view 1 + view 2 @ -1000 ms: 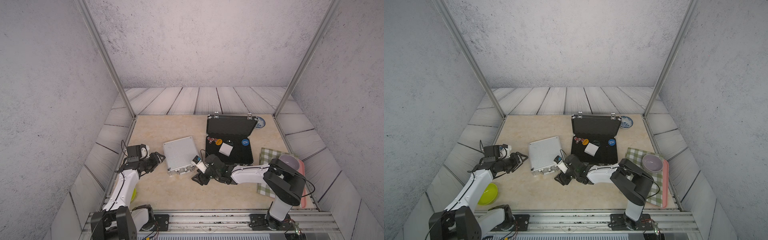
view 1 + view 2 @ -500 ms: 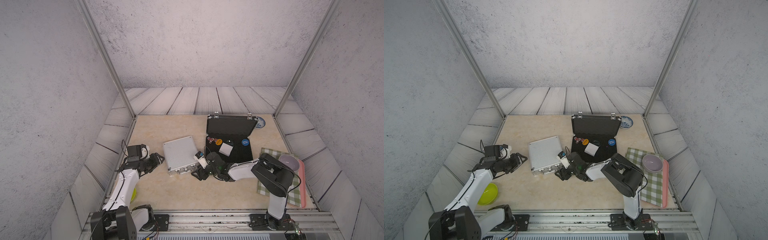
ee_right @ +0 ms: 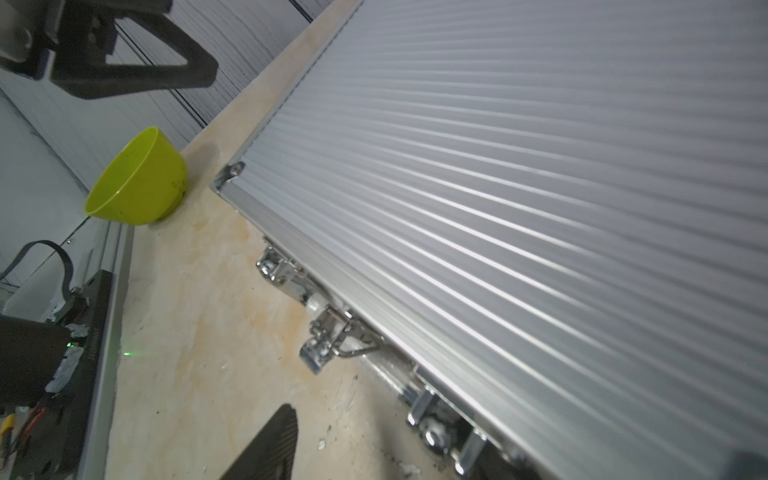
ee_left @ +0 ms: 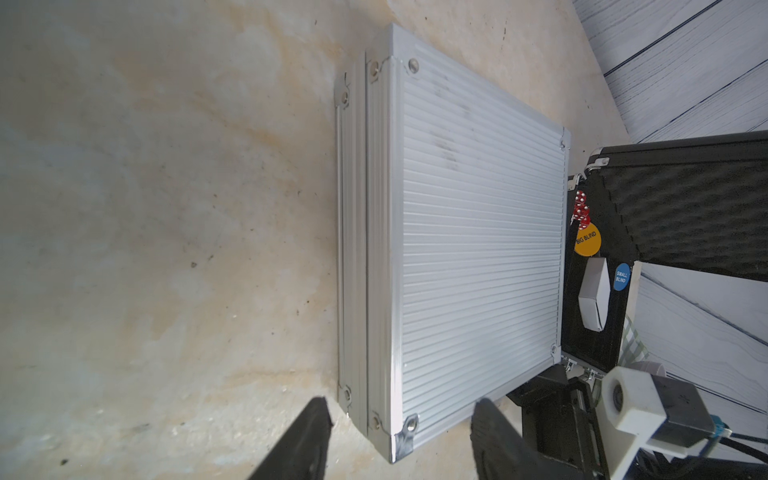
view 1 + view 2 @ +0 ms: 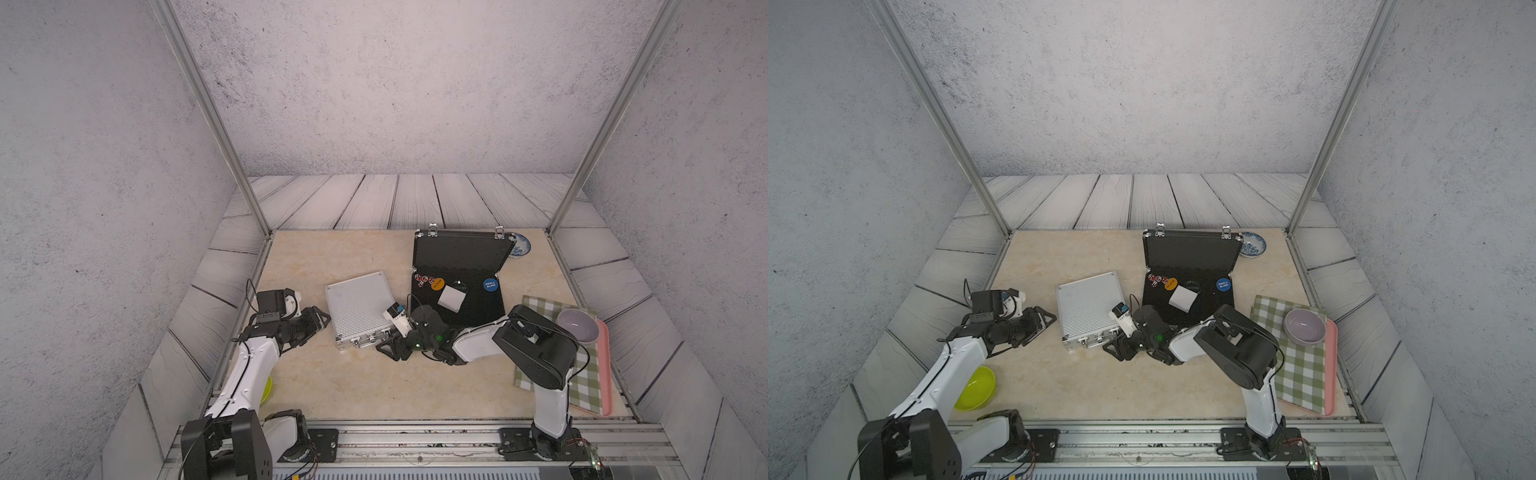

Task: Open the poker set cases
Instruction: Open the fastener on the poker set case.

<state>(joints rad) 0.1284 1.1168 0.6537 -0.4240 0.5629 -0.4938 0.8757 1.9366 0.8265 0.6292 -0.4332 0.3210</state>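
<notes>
Silver case (image 5: pixel 359 307) shut, front edge at right claw (image 5: pixel 390 348), left claw (image 5: pixel 323 326) apart, both wide

Left arm (image 5: pixel 253 370): white shells, black joints, a thin black cable running alongside.
Right arm (image 5: pixel 478 347): white shells, bulky black elbow, green light at wrist.
Left gripper (image 5: pixel 322 328): black, triangular open-frame fingers (image 4: pixel 303 449).
Right gripper (image 5: pixel 388 350): same black build.
Right wrist camera (image 5: pixel 397 318): white block, blue-capped.
</notes>
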